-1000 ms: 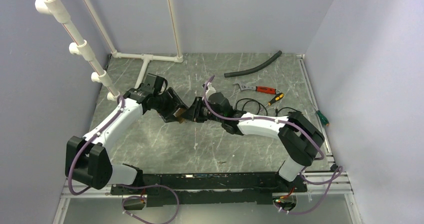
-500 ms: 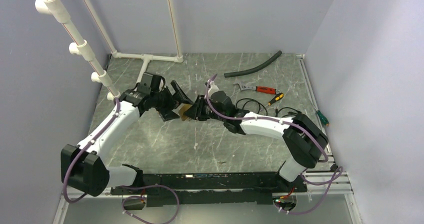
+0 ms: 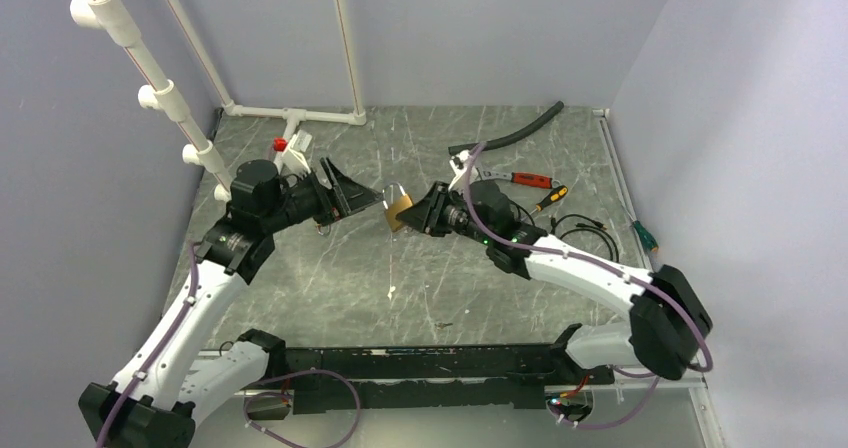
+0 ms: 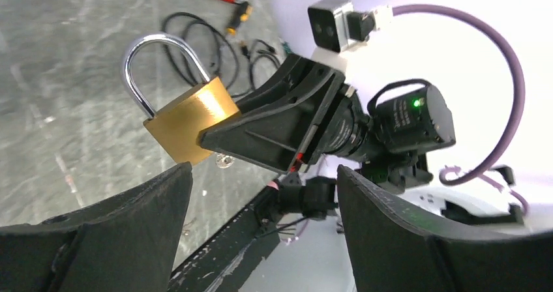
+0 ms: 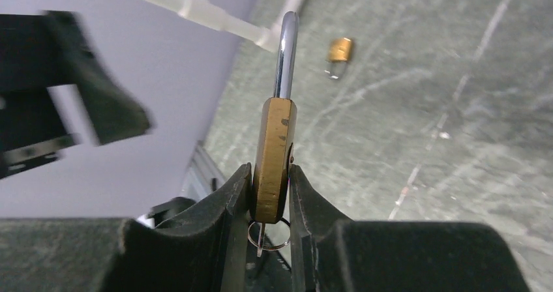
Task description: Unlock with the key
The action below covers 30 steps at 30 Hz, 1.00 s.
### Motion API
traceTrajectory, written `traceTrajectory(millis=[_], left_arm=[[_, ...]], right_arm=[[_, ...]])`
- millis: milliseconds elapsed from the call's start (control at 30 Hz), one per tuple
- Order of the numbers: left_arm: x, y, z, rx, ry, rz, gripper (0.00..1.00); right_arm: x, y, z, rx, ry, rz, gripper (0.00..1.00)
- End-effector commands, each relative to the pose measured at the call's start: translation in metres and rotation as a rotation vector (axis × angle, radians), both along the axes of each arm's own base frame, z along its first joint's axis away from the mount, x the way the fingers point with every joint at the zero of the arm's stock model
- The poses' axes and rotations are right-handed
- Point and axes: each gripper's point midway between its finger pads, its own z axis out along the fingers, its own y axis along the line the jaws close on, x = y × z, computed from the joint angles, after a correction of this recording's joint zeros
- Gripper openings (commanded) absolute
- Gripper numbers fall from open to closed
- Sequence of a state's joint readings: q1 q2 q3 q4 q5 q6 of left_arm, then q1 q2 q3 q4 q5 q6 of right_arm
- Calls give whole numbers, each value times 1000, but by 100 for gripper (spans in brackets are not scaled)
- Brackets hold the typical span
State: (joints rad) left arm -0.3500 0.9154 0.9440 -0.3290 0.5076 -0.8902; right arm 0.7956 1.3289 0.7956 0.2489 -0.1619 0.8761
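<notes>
The right gripper has its jaws clamped on the flat sides of the brass padlock and holds it above the bench, with the silver shackle pointing away from the wrist. The key sits at the base of the padlock, and its small ring hangs between the right jaws; the blade is hidden. The left gripper faces the padlock from just beside it, jaws wide apart and holding nothing.

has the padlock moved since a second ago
Yes. The padlock, clamped in the right gripper, has shifted right in the top view, toward the red-handled wrench.
</notes>
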Motion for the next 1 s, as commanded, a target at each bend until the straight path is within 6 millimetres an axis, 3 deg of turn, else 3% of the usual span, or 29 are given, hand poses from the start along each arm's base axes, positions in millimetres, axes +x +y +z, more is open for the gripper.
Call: traceTrajectory(millis=[0, 200, 533, 733, 967], left_arm=[[-21, -19, 50, -165, -210, -186, 87], [-41, -14, 80, -216, -310, -205, 98], [-74, -12, 86, -265, -395, -291, 93], [-64, -16, 74, -259, -375, -300, 91], [-54, -16, 73, -217, -384, -275, 97]], right_arm=[[-22, 0, 113, 302, -211, 84, 0], [-50, -18, 157, 447, -272, 127, 0], [-70, -14, 204, 609, -292, 242, 0], [-78, -15, 217, 644, -348, 287, 0], [-78, -19, 229, 629, -430, 281, 0]])
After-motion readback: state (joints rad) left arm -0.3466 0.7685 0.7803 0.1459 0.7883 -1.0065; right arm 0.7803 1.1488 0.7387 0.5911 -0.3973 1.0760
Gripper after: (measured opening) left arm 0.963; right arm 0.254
